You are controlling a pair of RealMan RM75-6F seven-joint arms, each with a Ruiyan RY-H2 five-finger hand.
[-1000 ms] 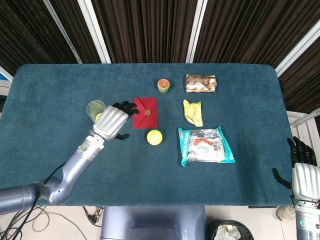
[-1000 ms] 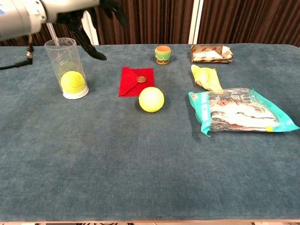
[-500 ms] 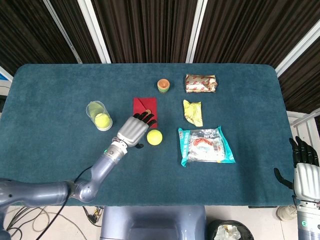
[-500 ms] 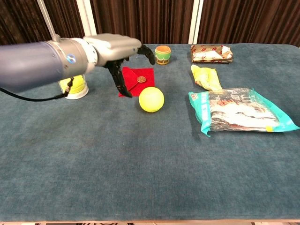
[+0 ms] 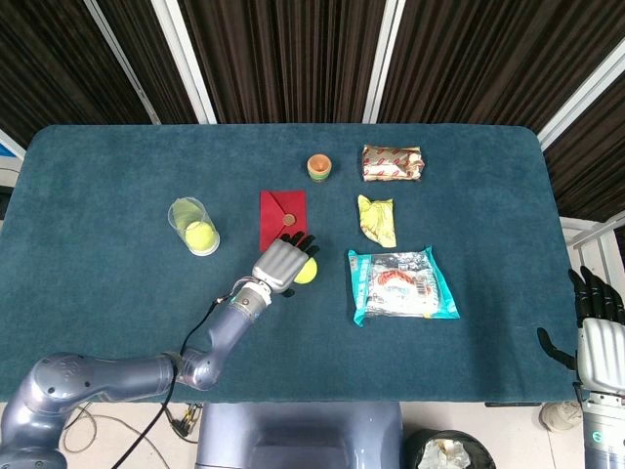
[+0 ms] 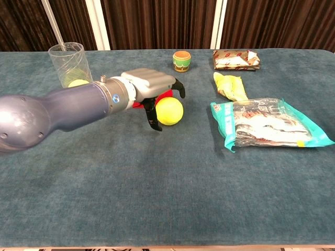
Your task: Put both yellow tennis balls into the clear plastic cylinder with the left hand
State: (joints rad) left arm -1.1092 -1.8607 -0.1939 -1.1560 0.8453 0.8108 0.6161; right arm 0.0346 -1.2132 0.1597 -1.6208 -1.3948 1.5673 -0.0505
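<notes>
A clear plastic cylinder point(image 5: 191, 223) point(image 6: 70, 61) stands upright on the left of the blue table, with one yellow tennis ball point(image 5: 200, 234) point(image 6: 78, 82) at its bottom. The second yellow tennis ball point(image 5: 308, 272) point(image 6: 170, 112) lies on the table to its right, just below a red envelope point(image 5: 281, 215). My left hand point(image 5: 282, 264) point(image 6: 155, 90) hovers over this ball's left side, fingers spread and arched around it, holding nothing. My right hand point(image 5: 597, 332) rests off the table's right edge, fingers apart and empty.
Right of the loose ball lie a teal snack bag point(image 5: 401, 285) point(image 6: 267, 124) and a yellow wrapper point(image 5: 377, 219) point(image 6: 229, 86). A small orange pot point(image 5: 318, 167) point(image 6: 181, 60) and a brown packet point(image 5: 392, 162) point(image 6: 235, 58) sit at the back.
My left hand has travelled from above the cylinder rightward and down across the red envelope to the loose ball. The ball in the cylinder and the right hand stay put.
</notes>
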